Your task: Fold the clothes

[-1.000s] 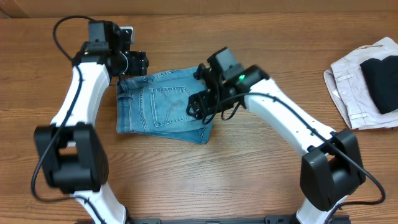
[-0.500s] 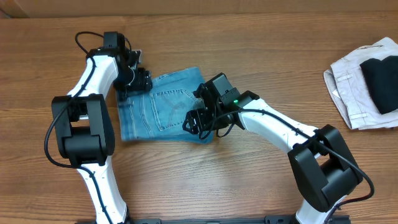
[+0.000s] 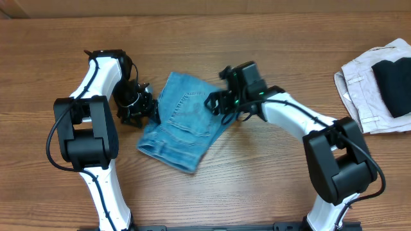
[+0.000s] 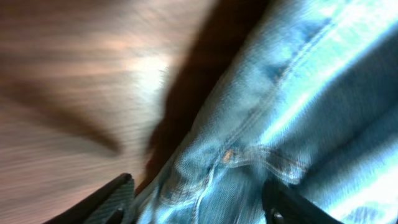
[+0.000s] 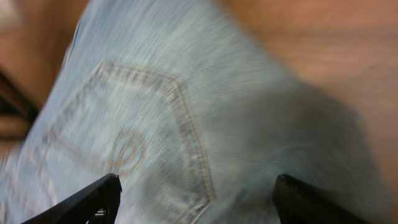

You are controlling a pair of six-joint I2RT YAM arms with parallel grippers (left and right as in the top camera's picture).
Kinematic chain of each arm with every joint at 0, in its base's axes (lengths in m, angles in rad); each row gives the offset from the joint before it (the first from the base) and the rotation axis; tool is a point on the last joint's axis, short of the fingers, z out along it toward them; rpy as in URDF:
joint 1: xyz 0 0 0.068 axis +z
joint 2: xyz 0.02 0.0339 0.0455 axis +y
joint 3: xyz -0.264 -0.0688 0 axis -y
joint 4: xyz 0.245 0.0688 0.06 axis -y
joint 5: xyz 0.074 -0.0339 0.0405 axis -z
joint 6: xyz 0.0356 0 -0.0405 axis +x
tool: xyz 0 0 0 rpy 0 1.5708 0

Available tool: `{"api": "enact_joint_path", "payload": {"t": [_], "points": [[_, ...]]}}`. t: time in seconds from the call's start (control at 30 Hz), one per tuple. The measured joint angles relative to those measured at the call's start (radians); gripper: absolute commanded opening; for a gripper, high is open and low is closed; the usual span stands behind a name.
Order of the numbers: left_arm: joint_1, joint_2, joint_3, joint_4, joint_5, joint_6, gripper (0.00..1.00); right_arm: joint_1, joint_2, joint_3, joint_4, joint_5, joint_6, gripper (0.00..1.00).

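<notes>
The light-blue denim jeans [image 3: 183, 125] lie folded in a compact bundle on the wooden table, turned at an angle, with a stitched back pocket facing up. My left gripper [image 3: 140, 108] is at the bundle's left edge. In the left wrist view its fingers [image 4: 199, 200] are spread apart over a denim seam [image 4: 298, 93]. My right gripper [image 3: 221, 102] is at the bundle's upper right edge. In the right wrist view its fingers [image 5: 199, 200] are spread wide over the pocket stitching [image 5: 155, 93]. Both wrist views are blurred.
An off-white garment [image 3: 361, 90] with a black garment [image 3: 393, 83] on top lies at the table's far right edge. Bare wood table [image 3: 270, 179] surrounds the jeans.
The jeans bundle has turned and slid, its lower end now toward the front. The left gripper moved down from the top left corner to the left edge. The right gripper moved down toward the table and right.
</notes>
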Motion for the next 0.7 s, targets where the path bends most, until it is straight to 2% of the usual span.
{"api": "enact_joint_path", "payload": {"t": [0.1,0.2,0.27,0.4,0.53,0.7], "points": [[0.0,0.0,0.0,-0.015,0.06,0.027,0.8,-0.039,0.003,0.013,-0.013,0.01,-0.029,0.82],[0.001,0.0,0.0,-0.003,0.093,0.044,0.82,-0.051,0.003,0.037,-0.066,0.018,-0.068,0.9],[0.009,0.0,0.007,-0.001,0.106,0.05,0.91,-0.05,0.0,0.047,-0.099,0.024,-0.095,0.93],[0.031,0.005,0.077,0.002,0.149,0.063,1.0,-0.045,-0.048,0.05,-0.154,0.067,-0.127,1.0],[0.051,0.005,0.16,0.086,0.225,0.07,1.0,-0.046,-0.188,0.05,-0.19,0.142,-0.149,1.0],[0.049,0.008,0.169,0.182,0.261,0.072,1.0,-0.053,-0.399,0.072,-0.285,0.195,-0.159,1.0]]}}
